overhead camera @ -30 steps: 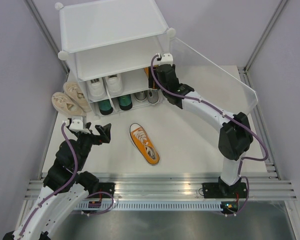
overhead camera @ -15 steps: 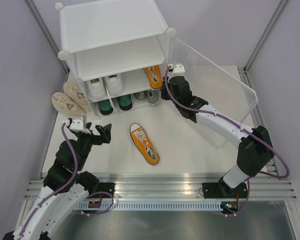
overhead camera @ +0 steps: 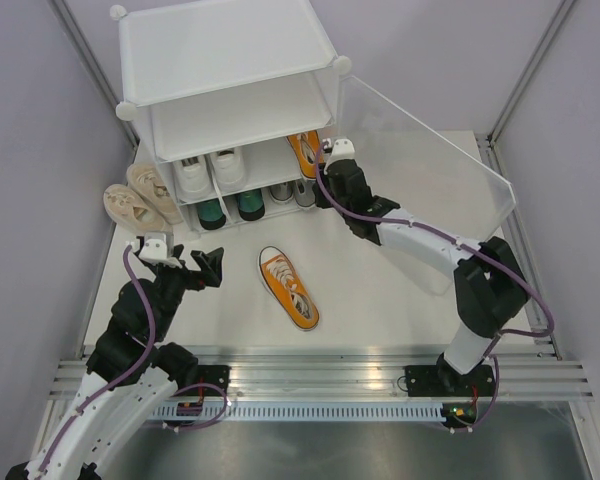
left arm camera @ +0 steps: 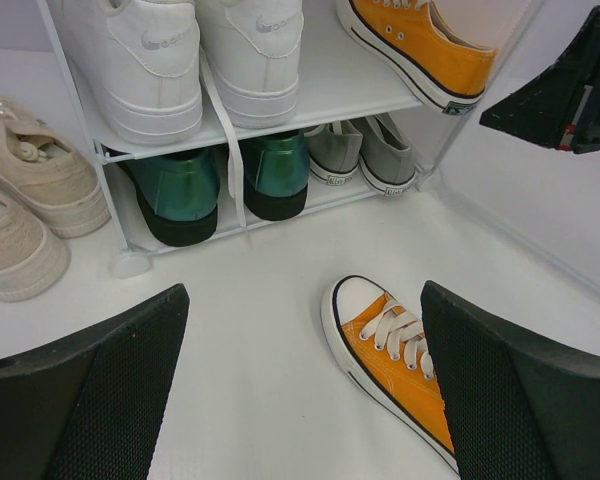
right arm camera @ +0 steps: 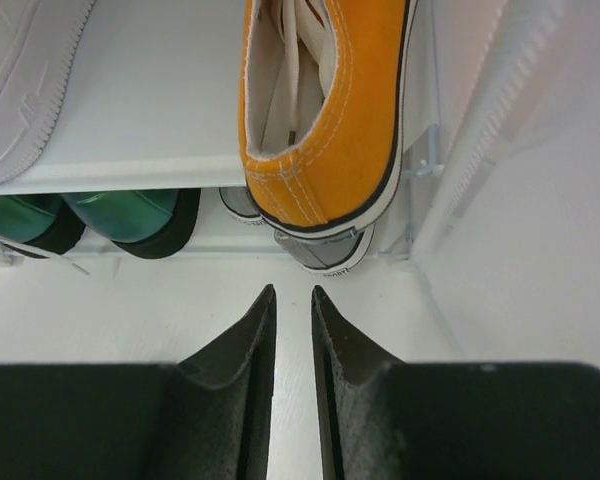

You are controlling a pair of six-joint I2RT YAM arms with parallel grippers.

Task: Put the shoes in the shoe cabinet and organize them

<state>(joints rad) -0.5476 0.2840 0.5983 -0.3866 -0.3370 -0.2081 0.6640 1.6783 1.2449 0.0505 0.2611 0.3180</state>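
Up at the cabinet (overhead camera: 220, 50), the right gripper (right arm camera: 292, 292) has its fingers nearly together, only a thin slit between them and nothing in it. Just ahead of the tips and a little to their right lies one orange shoe (right arm camera: 325, 130), on the middle shelf at its right end, heel toward the gripper and apart from it. Under that heel, on the bottom tier, a grey shoe (right arm camera: 325, 250) shows its heel; ahead to the left on the same tier are the heels of the green pair (right arm camera: 130, 215), and far left on the middle shelf is a white sole (right arm camera: 25, 90). The clear door (overhead camera: 430, 150) stands swung open on the gripper's right. The left gripper (left arm camera: 302, 290) is held well above the table (overhead camera: 380, 290) with its fingers spread wide, holding nothing. The loose orange shoe (left arm camera: 395, 350) lies on the table just ahead of it, between the lines of the two fingers but nearer the right one, toe pointing away toward the cabinet, its rear hidden behind that finger. Farther ahead to the left, the beige pair (left arm camera: 25, 200) sits on the table beside the cabinet.
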